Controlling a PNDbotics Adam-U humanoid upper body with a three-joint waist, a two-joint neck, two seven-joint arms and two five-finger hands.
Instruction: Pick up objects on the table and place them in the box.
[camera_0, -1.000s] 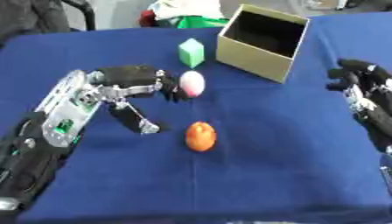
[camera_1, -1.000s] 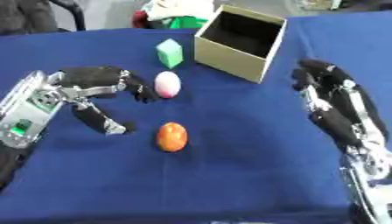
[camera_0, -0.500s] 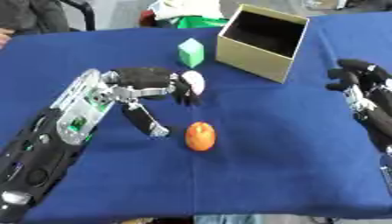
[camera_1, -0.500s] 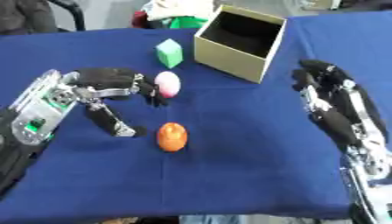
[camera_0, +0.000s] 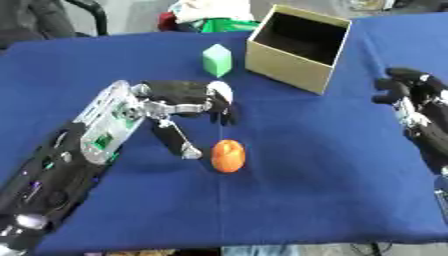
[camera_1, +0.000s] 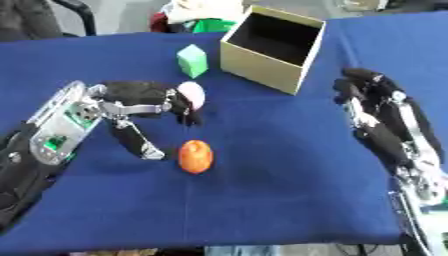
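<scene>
**Left robot hand in front of the pink ball**

The left robot hand (camera_1: 144, 97) is reaching in from the left side over the blue-covered bench (camera_0: 289, 165), its dark fingers (camera_1: 179, 107) passing in front of a pale pink ball. The pink object is sitting against the fingertips, partly covered by them, but the robot hand is not grasping it; the object is lying on the cloth. The thumb (camera_1: 136, 142) is pointing down and toward the viewer, its tip touching or nearly touching the cloth just beside an orange round object (camera_1: 195, 156).

The orange object is lying alone on the bench, nearer the viewer than the pink one and apart from it. A green block (camera_0: 217, 60) is standing upright farther back, between the left robot hand and the open cardboard box (camera_0: 297, 47). The box is sitting toward the far right of the bench, its opening facing up and slightly toward the viewer, its dark inside showing nothing.

The right robot hand (camera_1: 372, 107) is waiting at the right edge, well apart from all the objects, its fingers relaxed and holding nothing.
</scene>
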